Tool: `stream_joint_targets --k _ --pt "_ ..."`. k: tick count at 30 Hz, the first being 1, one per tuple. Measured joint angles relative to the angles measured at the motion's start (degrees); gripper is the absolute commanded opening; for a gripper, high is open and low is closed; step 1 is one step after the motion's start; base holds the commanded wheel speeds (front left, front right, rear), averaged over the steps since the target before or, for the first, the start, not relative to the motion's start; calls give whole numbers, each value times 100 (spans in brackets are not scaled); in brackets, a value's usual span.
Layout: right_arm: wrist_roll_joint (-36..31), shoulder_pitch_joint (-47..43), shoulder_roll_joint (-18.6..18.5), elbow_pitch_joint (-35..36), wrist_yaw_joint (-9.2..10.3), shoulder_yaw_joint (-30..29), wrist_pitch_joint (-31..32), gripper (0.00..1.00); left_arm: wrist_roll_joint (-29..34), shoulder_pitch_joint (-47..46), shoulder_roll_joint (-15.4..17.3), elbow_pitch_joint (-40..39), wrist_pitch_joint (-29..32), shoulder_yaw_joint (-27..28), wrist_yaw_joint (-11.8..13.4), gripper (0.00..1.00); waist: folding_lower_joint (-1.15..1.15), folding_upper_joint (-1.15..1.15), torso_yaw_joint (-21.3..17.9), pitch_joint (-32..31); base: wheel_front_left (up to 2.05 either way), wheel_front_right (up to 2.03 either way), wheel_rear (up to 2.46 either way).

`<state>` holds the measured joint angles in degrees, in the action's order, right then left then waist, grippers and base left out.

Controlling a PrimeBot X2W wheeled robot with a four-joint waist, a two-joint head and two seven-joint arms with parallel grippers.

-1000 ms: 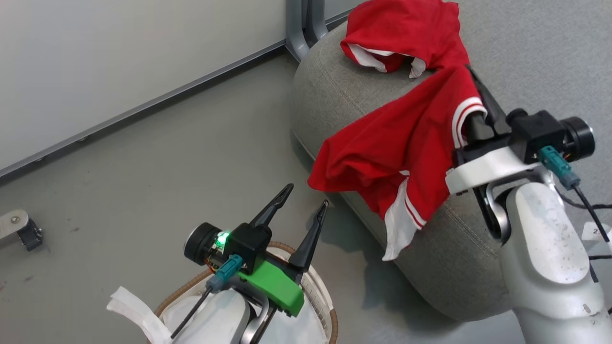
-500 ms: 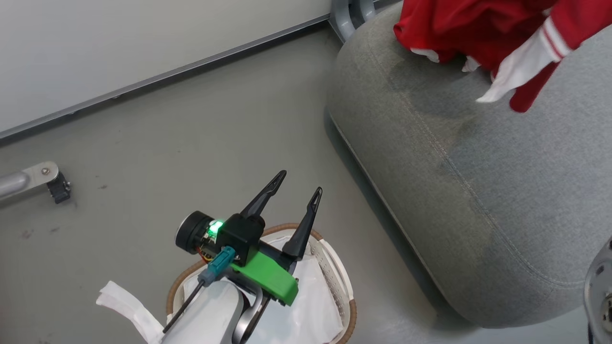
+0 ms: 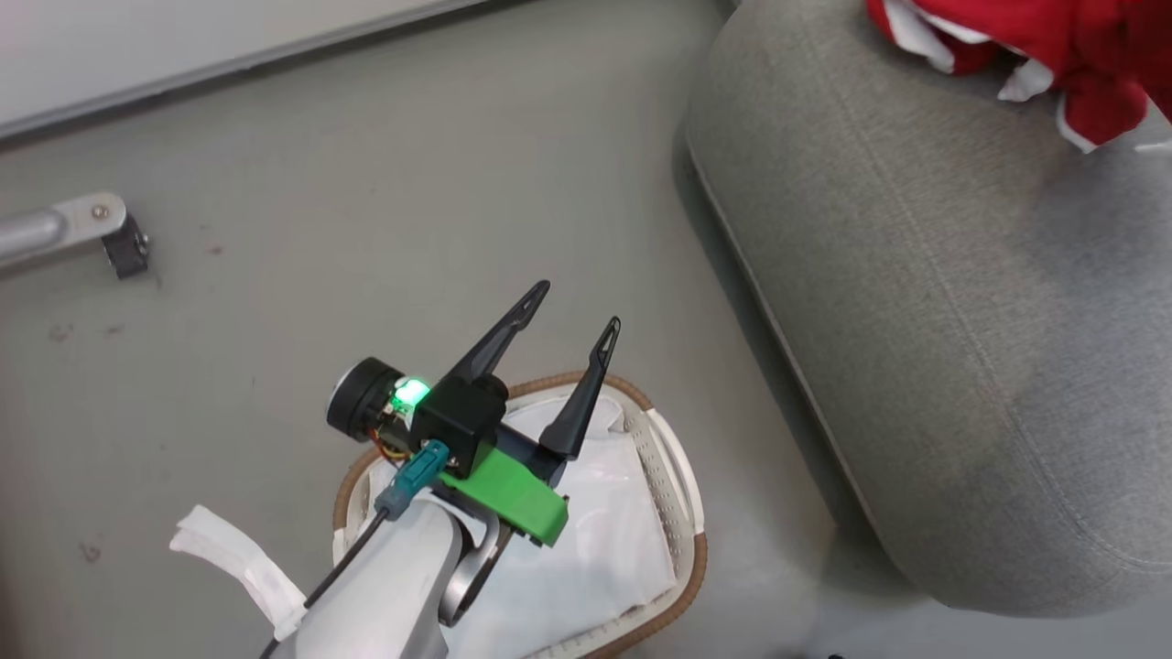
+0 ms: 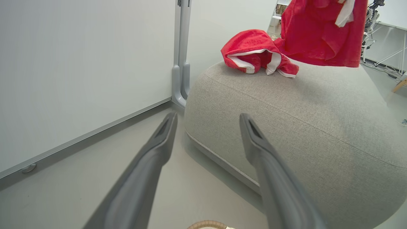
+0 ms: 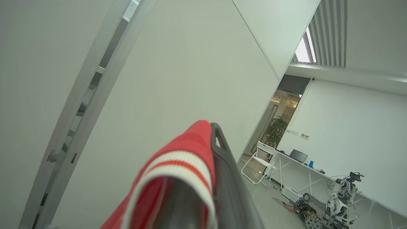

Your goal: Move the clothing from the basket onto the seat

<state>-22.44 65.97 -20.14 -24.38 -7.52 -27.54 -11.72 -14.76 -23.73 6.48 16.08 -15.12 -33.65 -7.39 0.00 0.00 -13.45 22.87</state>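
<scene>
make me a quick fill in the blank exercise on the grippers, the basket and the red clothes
1. The left gripper hovers over the basket with its jaws ____.
2. Inside the basket a ____ liner sheet shows.
3. The right gripper is shut on a ____ garment with white stripe trim.
4. A second garment lies on the ____ seat.
Missing words: open; white; red; grey.
</scene>
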Motion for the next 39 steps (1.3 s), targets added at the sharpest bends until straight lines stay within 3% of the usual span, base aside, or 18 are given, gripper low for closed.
stream_joint_targets --k 15,23,24,26,27,28,39 --pt "-733 -209 650 -1121 -1 -1020 -327 0 131 -400 180 -60 0 66 0 100 1 0 343 1154 0 0 0" --pt "-944 -686 896 -1195 -1 -1184 -328 0 170 -391 287 -60 0 197 0 100 1 0 406 1419 0 0 0" --pt "-944 -731 911 -1169 -1 -1171 -328 9 180 -390 288 -58 0 201 0 100 1 0 384 1419 0 0 0" --pt "-934 -825 960 -1102 0 -1124 -330 50 181 -385 282 -51 0 201 0 100 1 0 333 1407 0 0 0" --pt "-916 -895 1004 -1054 0 -1079 -331 96 182 -382 278 -46 0 204 0 100 1 0 301 1395 0 0 0" --pt "-892 -949 1039 -1011 0 -1040 -331 100 182 -379 277 -44 0 203 0 100 0 0 276 1383 0 0 0" --pt "-464 -2041 1315 -731 0 -630 -336 100 93 -218 213 -40 0 227 0 100 0 0 53 1024 0 0 0"
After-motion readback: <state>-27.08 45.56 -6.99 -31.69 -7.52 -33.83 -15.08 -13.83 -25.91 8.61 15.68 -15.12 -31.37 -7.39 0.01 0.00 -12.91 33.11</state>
